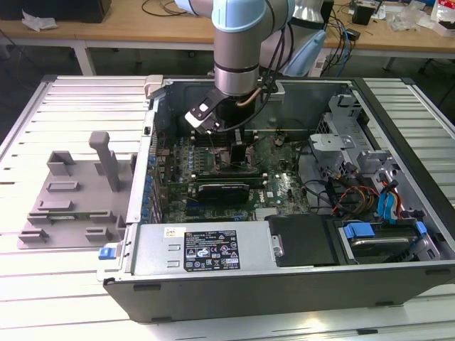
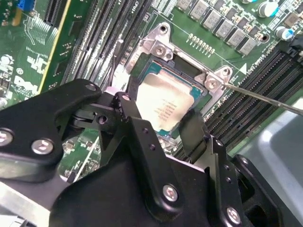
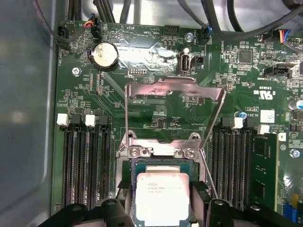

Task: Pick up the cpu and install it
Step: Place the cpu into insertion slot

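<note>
The cpu [image 3: 162, 191] is pinched at two opposite edges by the hand [image 3: 162, 205], over the open socket [image 3: 161, 151] on the motherboard [image 3: 142, 47]. Whether it is seated cannot be told. The load plate [image 3: 173, 90] is raised.

Slatted pale metal table [image 1: 50, 291] with ribs running across in the exterior view. Bearing an open computer case [image 1: 284, 295] laid on its side and, just beside it on the exterior view's left, a grey plastic fixture tray [image 1: 67, 202] with upright posts
</note>
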`<state>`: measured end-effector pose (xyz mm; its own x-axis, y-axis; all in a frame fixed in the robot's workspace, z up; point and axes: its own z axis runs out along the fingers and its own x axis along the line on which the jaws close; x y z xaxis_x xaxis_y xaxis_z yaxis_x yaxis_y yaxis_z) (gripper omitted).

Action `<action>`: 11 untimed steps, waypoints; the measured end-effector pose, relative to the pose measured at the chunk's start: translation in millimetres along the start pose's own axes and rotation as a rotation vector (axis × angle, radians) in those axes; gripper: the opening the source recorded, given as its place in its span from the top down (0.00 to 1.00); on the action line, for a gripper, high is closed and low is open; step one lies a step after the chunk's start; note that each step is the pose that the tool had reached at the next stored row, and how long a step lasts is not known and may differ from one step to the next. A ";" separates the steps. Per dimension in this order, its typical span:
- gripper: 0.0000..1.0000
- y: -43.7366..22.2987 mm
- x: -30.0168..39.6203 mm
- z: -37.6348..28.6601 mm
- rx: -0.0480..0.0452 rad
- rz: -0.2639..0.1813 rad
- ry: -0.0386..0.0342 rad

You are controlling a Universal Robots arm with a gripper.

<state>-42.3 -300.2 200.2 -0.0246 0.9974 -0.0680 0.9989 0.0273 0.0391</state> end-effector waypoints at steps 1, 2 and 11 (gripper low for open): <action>0.38 0.1 -0.1 -1.6 0.0000 0.000 0.0000; 0.38 0.2 -0.4 -5.6 0.0000 0.000 -0.0001; 0.47 0.4 -0.7 -10.6 0.0000 0.000 0.0000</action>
<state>-42.3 -300.2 210.9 -0.0246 0.9974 -0.0681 0.9989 0.0273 0.0391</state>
